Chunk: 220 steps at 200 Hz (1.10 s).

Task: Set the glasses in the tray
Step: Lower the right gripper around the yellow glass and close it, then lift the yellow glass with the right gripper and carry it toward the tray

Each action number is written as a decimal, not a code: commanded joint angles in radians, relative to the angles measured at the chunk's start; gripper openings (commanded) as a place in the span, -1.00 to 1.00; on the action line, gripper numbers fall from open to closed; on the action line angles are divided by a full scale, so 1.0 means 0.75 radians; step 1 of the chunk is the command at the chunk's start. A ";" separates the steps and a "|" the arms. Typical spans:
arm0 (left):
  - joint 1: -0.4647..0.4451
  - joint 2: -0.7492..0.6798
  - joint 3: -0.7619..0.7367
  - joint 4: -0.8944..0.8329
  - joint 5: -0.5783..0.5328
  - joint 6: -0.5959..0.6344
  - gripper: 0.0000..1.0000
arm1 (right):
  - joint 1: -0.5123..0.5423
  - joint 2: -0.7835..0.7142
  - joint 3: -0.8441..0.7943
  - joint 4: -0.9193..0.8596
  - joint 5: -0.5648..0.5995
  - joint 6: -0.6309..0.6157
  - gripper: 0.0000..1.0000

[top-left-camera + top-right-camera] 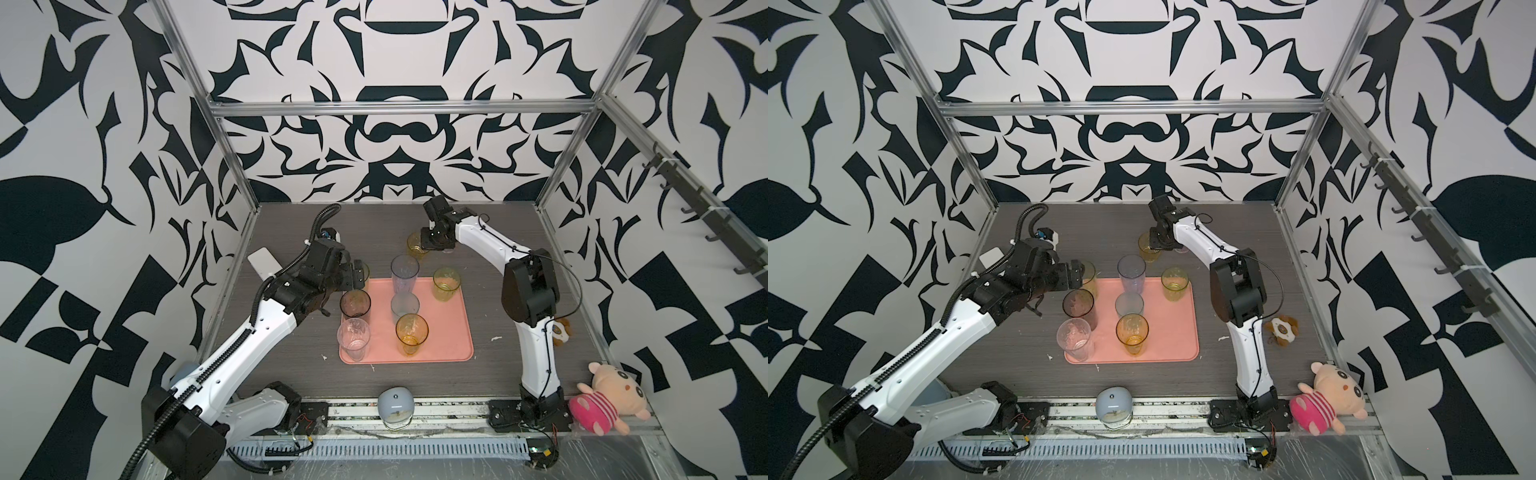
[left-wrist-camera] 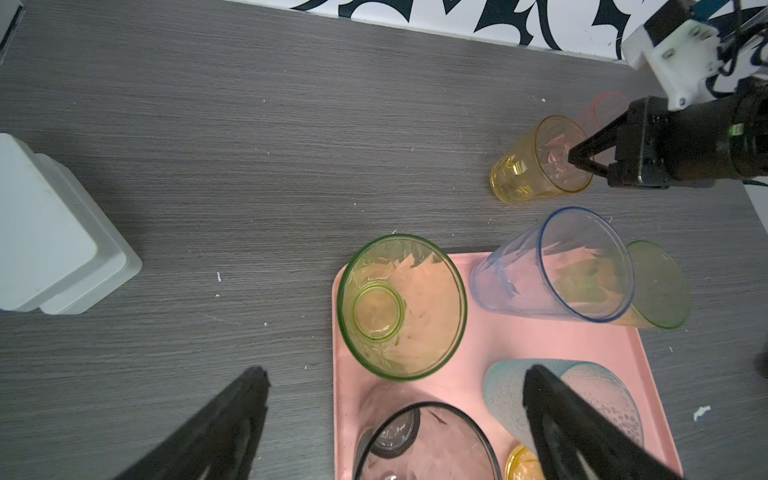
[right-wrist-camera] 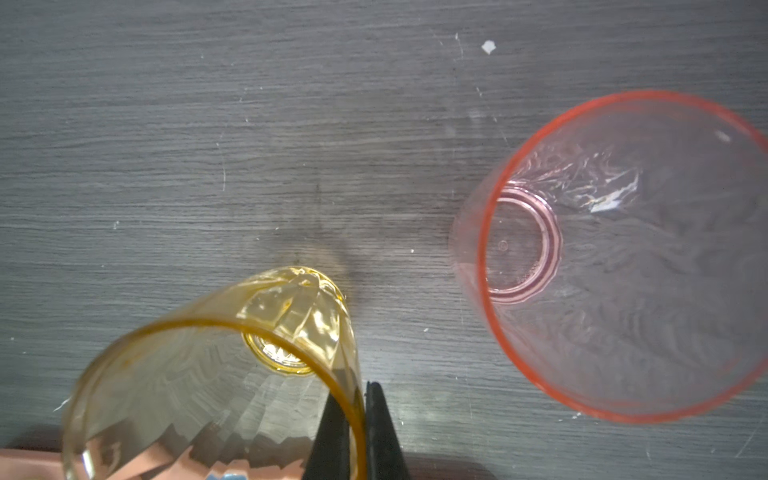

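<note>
The right pincer (image 3: 363, 399) is clamped on the rim of the yellow glass (image 3: 291, 316), 1 finger inside and 1 outside. That glass stands just beyond the far edge of the tray (image 1: 449, 332), upright or perhaps slightly tipped, with 1 pink glass (image 3: 623, 257) beside it. The left pincer (image 2: 397, 374) hangs wide open over the tray's far-left corner. No writing is readable.

Most glasses (image 1: 411, 332) on tray (image 1: 449, 332); two behind tray.
</note>
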 commanded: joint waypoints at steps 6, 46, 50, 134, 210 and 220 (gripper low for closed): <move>0.005 0.000 0.042 -0.003 -0.019 0.003 0.99 | -0.004 -0.071 0.055 -0.028 0.015 -0.005 -1.00; 0.006 -0.002 0.054 -0.010 -0.031 -0.001 0.99 | -0.004 -0.174 0.043 -0.070 0.019 -0.035 -1.00; 0.005 -0.002 0.056 -0.010 -0.033 -0.003 0.99 | -0.004 -0.187 0.041 -0.076 0.023 -0.037 -1.00; 0.005 0.008 0.081 0.004 -0.049 -0.013 0.99 | -0.004 -0.437 0.026 -0.227 0.085 -0.102 -1.00; 0.005 0.018 0.094 0.006 -0.033 -0.017 0.99 | -0.004 -0.753 -0.163 -0.266 0.135 -0.116 -1.00; 0.005 0.017 0.096 0.005 -0.034 -0.017 0.99 | -0.005 -0.804 -0.204 -0.261 0.134 -0.119 -1.00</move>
